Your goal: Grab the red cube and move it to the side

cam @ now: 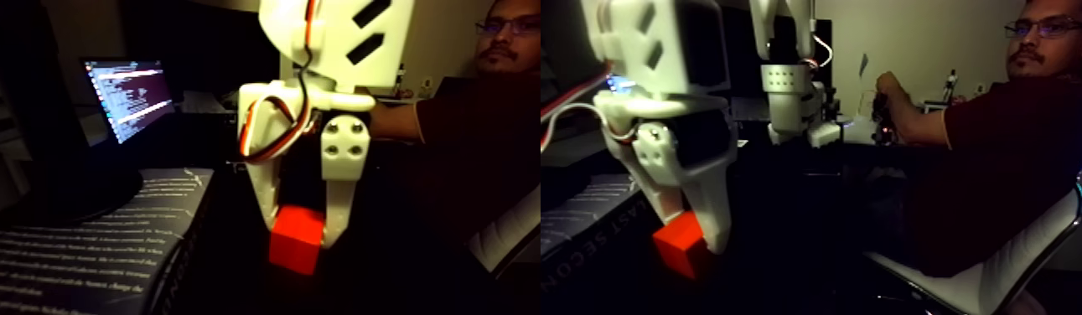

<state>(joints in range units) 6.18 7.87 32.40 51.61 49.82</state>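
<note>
gripper (300,224) fingers (338,209) closed on the cube (296,241), flanking its top for a secure lift sideways.

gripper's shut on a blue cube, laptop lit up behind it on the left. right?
Not quite: the cube is red, not blue, as the fixed view shows. The rest holds: the gripper is shut on it, and the laptop glows behind on the left.

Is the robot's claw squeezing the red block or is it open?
Squeezing. The gripper has its white fingers pressed against both sides of the red cube.
</note>
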